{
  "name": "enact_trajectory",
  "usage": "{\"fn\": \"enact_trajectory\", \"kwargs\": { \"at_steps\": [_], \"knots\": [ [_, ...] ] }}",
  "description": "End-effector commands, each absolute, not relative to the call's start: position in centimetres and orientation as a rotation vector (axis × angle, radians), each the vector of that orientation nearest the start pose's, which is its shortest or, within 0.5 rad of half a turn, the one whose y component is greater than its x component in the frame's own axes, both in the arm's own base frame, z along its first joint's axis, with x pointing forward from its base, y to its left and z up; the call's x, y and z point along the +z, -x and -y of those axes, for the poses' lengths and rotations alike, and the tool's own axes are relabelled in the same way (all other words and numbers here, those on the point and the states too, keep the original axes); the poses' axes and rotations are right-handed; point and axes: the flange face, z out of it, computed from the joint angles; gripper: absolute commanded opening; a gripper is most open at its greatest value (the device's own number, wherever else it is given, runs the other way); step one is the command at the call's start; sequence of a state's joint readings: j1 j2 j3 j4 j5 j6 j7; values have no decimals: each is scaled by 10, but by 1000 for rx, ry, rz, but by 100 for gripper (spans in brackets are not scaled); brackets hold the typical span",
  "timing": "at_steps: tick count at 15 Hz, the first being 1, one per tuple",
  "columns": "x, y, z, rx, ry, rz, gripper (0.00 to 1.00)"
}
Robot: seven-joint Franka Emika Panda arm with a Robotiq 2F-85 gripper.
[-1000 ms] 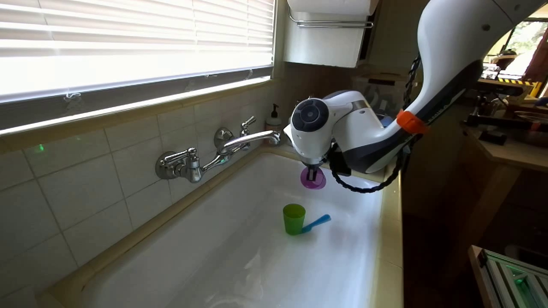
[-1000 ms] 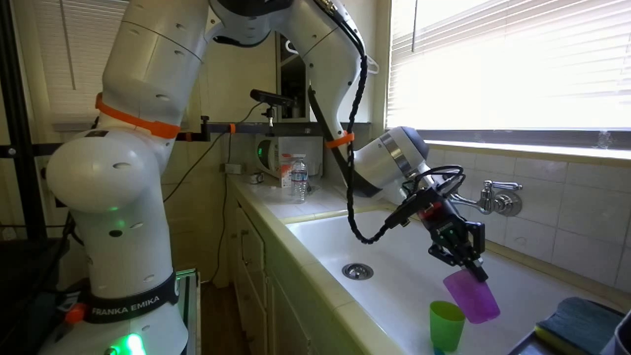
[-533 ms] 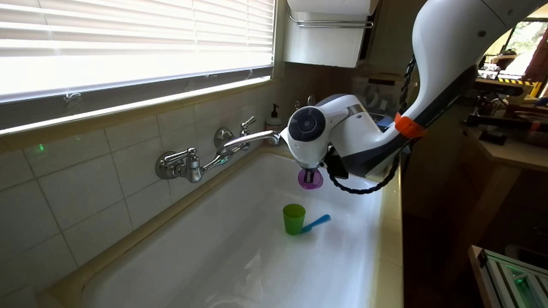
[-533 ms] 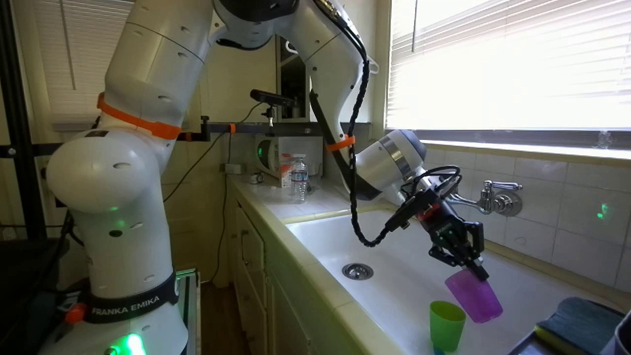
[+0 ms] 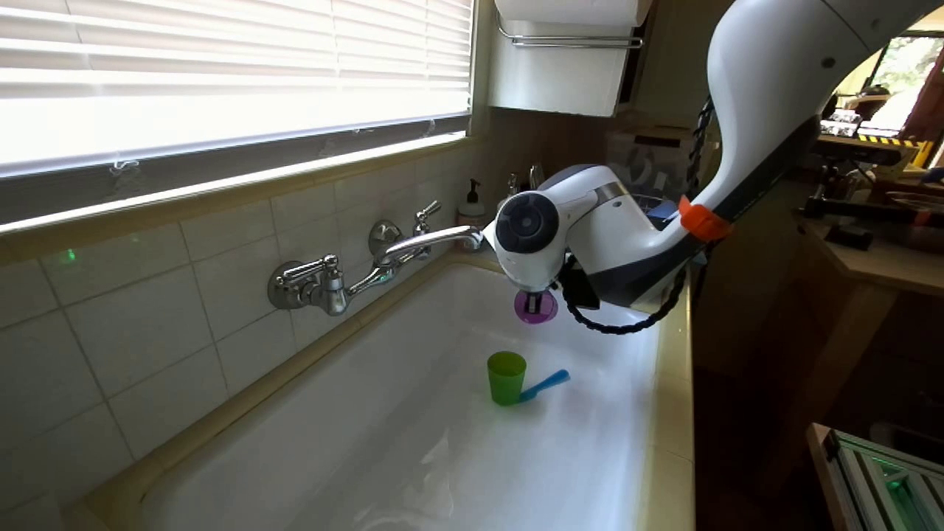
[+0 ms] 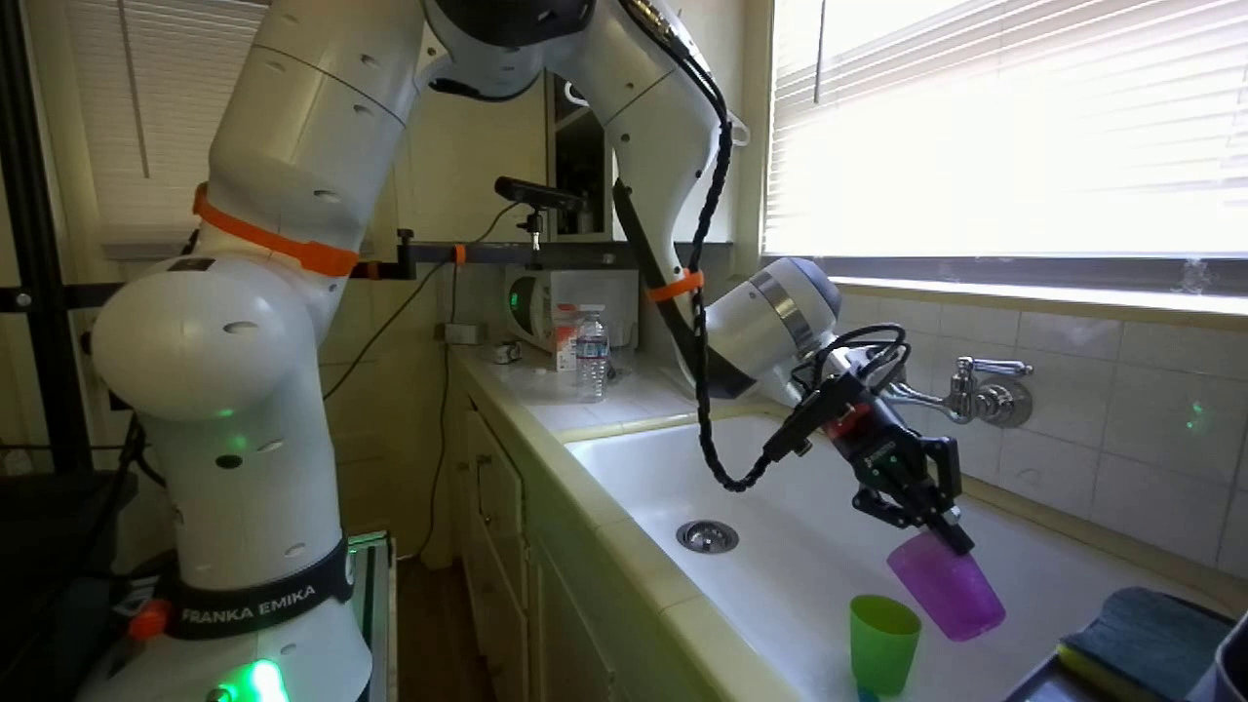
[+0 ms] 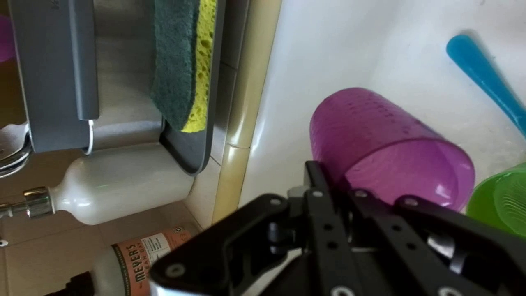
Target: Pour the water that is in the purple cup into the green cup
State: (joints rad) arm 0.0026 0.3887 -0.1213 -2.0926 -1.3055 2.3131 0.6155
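Observation:
My gripper point(image 6: 957, 542) is shut on the wall of the purple cup point(image 6: 944, 585), which hangs tilted above the sink floor. In the wrist view the cup's mouth faces the lower right, towards the green cup point(image 7: 499, 201), and one finger point(image 7: 315, 174) lies along its outside; the other fingertip is hidden. Water inside the purple cup cannot be made out for certain. The green cup stands upright in the sink in both exterior views, below and left of the purple cup point(image 6: 883, 645). A blue stick-like piece point(image 5: 547, 382) lies at its base.
A chrome faucet point(image 5: 431, 239) reaches over the white sink point(image 5: 354, 428) from the tiled wall. Past the yellowish sink edge point(image 7: 242, 123) are a tray with a sponge point(image 7: 201, 65), a white pump bottle point(image 7: 127, 181) and a labelled soap bottle point(image 7: 137, 263).
The purple cup has shifted slightly, rightward and away from the green cup in an exterior view, and leans a little more. My gripper has stayed shut on it; the green cup has not moved.

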Motion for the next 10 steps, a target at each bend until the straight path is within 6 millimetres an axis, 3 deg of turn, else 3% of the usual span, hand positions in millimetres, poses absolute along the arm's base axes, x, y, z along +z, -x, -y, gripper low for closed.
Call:
{"fn": "enact_trajectory", "kwargs": {
  "at_steps": [1, 10],
  "knots": [
    [228, -573, 77, 83, -2176, -347, 1],
    [229, -570, 64, 98, -2155, -309, 1]
  ]
}}
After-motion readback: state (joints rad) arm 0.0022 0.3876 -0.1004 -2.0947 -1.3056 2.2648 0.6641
